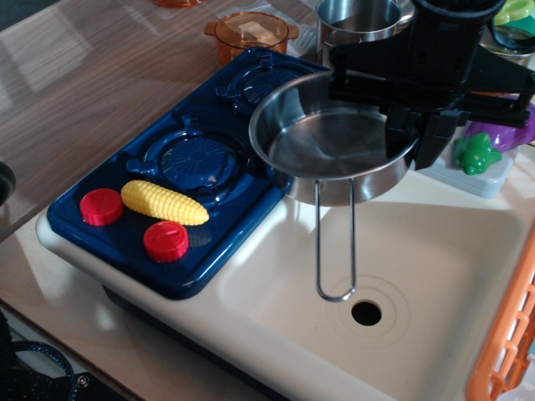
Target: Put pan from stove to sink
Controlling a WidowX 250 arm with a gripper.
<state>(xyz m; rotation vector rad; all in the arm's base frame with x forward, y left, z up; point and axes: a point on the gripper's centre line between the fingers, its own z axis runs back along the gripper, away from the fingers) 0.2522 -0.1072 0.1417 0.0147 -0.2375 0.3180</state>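
Observation:
The shiny steel pan (326,150) hangs in the air over the left part of the cream-white sink (435,276), partly over the stove's right edge. Its wire loop handle (334,251) points toward me, ending near the drain hole (366,313). My black gripper (411,138) is shut on the pan's right rim and holds it up. The dark blue stove (167,180) at left has two burners and two red knobs (102,206); both burners are bare. The faucet is mostly hidden behind my gripper.
A yellow toy corn (165,201) lies on the stove between the knobs. A taller steel pot (355,21) and an orange lidded pot (251,32) stand behind the stove. A purple eggplant (493,138) sits by the faucet base. An orange rack (510,334) borders the sink's right side.

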